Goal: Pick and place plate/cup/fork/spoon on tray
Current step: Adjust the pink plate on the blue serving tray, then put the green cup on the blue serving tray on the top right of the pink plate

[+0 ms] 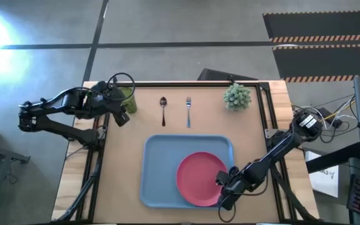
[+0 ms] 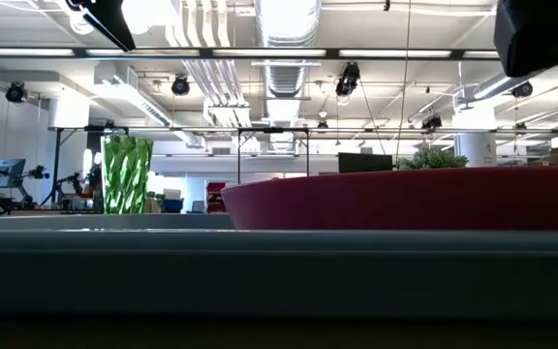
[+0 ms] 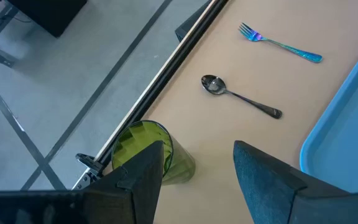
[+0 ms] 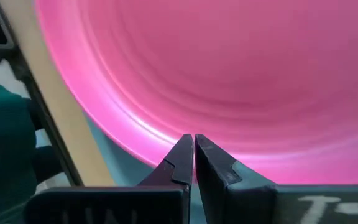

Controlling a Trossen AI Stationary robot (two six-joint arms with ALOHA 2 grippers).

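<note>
Plate (image 1: 199,178) lies in the tray (image 1: 158,169), toward four o'clock.
Right gripper (image 1: 224,181) is at its rim, jaws shut; left gripper (image 1: 122,112) gapes empty beside the cup (image 1: 127,100).

My overhead camera looks straight down; my low one peers level across the tray (image 2: 279,267). Both catch the plate (image 1: 199,178), like my close right-wrist view.

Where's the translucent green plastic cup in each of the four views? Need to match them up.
High view: the translucent green plastic cup sits at the table's far left, under the left gripper.
Low view: left, upright, behind the light-blue plastic tray's rim.
Left wrist view: cup beside the near finger, at the table edge.
Right wrist view: not in it.
Shared landmark: the tray, also in the left wrist view.
</note>
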